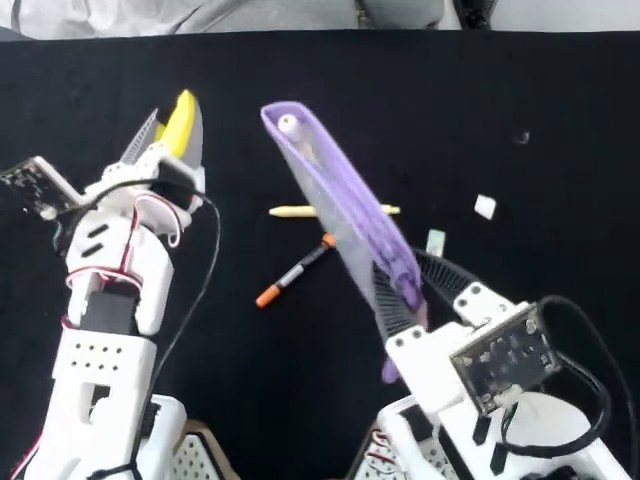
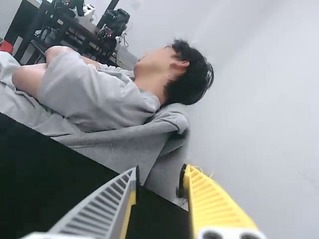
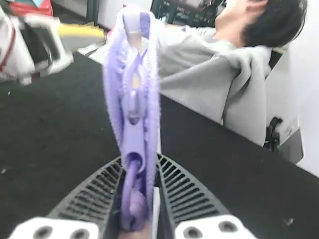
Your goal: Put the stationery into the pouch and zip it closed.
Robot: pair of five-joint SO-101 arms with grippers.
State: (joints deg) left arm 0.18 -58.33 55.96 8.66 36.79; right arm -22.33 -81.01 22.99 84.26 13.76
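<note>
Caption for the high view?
Right gripper clamps a purple fabric pouch, lifted over a black table where an orange marker and yellow pencil lie.

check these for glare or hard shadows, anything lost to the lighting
high view: the black table swallows shadows, none readable under the pouch; left wrist view: flat even light on the pale wall, no glare on the left gripper; right wrist view: pouch evenly lit in the right gripper, no hotspots

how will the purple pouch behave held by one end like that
Probably fairly stiff: the pouch sticks out from the right end effector without drooping. Likely light, since one end's pinch carries it. Its textured fabric looks grippy, so slipping seems unlikely.
</note>
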